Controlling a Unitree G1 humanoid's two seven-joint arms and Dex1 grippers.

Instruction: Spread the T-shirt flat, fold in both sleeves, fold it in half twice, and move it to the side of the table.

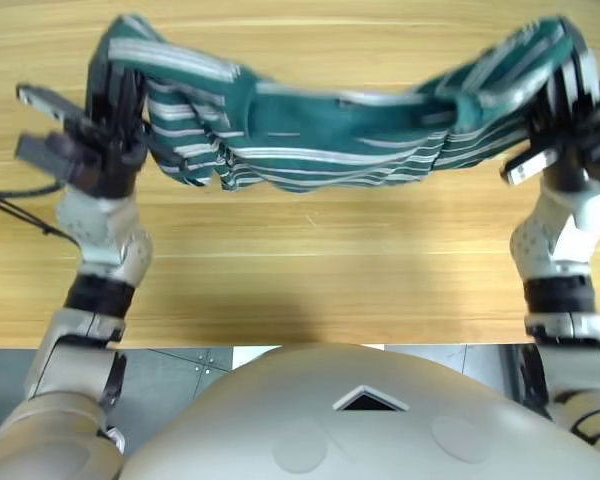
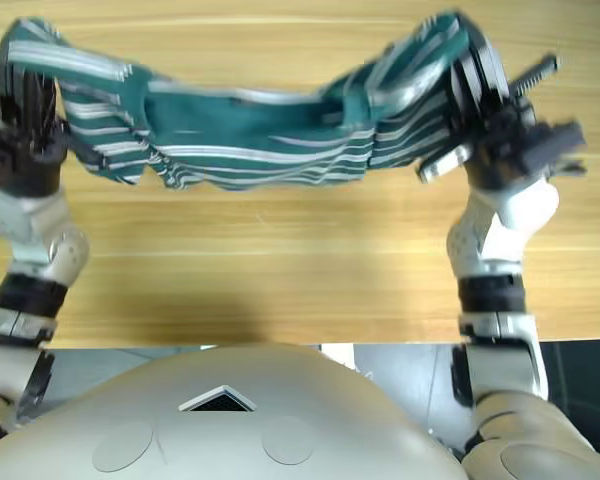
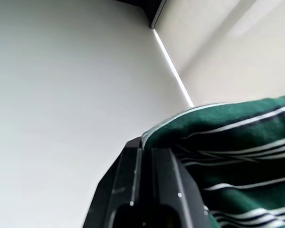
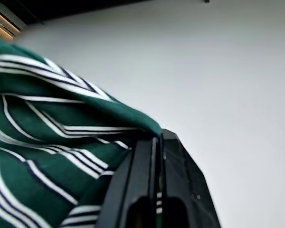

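T-shirt (image 1: 330, 140): hung across the upper frame, above the table (image 1: 310, 270), sagged in the middle.
left gripper (image 1: 118, 85): set upper left, clamped on the T-shirt's left end.
right gripper (image 1: 572, 80): set upper right, clamped on its right end.

Both head views look forward and down from above onto the wooden table (image 1: 310, 270), sharing the T-shirt (image 1: 330, 130) strung between the left gripper (image 1: 120, 85) and the right gripper (image 1: 570, 75) (the right eye sits slightly rightward). Each wrist camera peers along its own closed fingers (image 3: 133, 190), very near the cloth, toward pale walls (image 3: 61, 71).
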